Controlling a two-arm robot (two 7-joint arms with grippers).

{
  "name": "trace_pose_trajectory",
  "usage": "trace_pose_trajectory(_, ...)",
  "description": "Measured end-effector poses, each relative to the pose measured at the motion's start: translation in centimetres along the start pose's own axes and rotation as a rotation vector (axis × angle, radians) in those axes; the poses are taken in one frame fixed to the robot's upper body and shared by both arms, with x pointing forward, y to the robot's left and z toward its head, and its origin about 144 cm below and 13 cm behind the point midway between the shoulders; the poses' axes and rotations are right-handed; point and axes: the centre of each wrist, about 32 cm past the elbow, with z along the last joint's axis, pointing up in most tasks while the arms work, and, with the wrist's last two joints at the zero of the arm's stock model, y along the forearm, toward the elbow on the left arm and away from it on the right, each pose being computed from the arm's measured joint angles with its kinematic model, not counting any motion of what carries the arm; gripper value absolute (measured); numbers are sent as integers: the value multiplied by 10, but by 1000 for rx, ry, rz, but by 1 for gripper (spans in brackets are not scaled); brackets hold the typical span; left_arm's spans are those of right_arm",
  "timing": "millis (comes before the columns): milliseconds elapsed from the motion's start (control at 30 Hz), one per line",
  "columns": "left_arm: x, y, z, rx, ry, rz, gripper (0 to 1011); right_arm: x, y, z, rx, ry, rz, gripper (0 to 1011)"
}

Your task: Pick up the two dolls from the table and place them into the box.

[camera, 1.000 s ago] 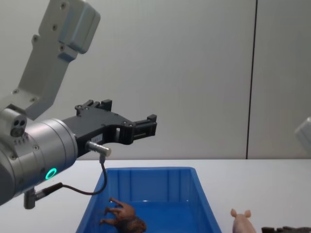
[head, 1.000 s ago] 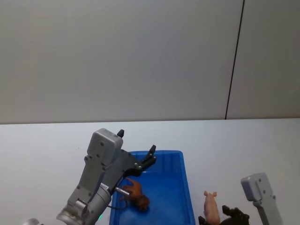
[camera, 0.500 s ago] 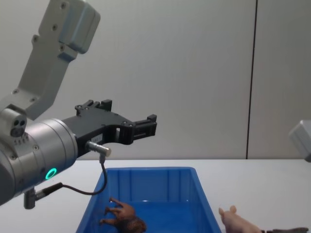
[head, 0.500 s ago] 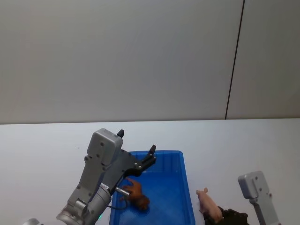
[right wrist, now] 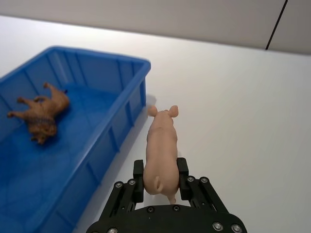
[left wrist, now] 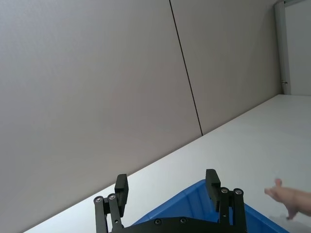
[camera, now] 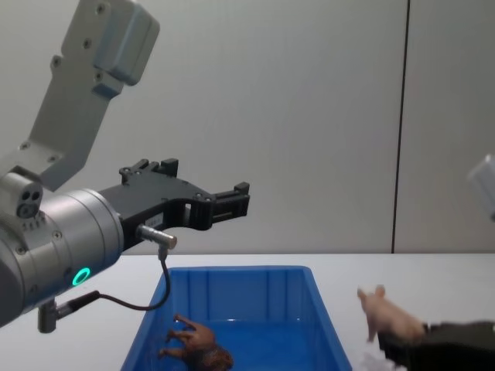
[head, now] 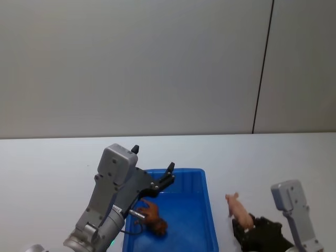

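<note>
Head view, right claw: you find the right claw (head: 247, 228) at the lower right, closed on the rear end of the pig (head: 236, 209); the pig's head points away from it.
Head view, pig: it is just to the right of the box (head: 209, 210), over the table (head: 47, 168).
Head view, left claw: the left claw (head: 153, 158) hovers over the far left part of the box, spread wide, holding nothing.
Head view, lion: the lion (head: 152, 218) lies on the box floor, below the left claw and apart from it.
Chest view: the pig hangs about level with the box rim; the left claw is well above the box.
Left wrist view: the two fingers (left wrist: 121, 187) stand wide apart, with the blue rim beyond them.
Right wrist view: both fingers touch the pig's hindquarters; its snout is beside the box's outer wall, outside the box. The lion lies on its side inside.
</note>
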Motion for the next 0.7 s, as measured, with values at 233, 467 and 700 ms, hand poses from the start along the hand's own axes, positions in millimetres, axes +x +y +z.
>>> trace_pose_trajectory(233, 0, 0, 0, 0, 0, 0, 1003, 0, 0, 14, 79, -21, -9, 380)
trace_pose_trajectory(467, 0, 0, 0, 0, 0, 0, 1003, -1, 4, 33, 149, -29, 37, 380)
trace_pose_trajectory(700, 0, 0, 0, 0, 0, 0, 1003, -5, 12, 51, 175, -19, 111, 380)
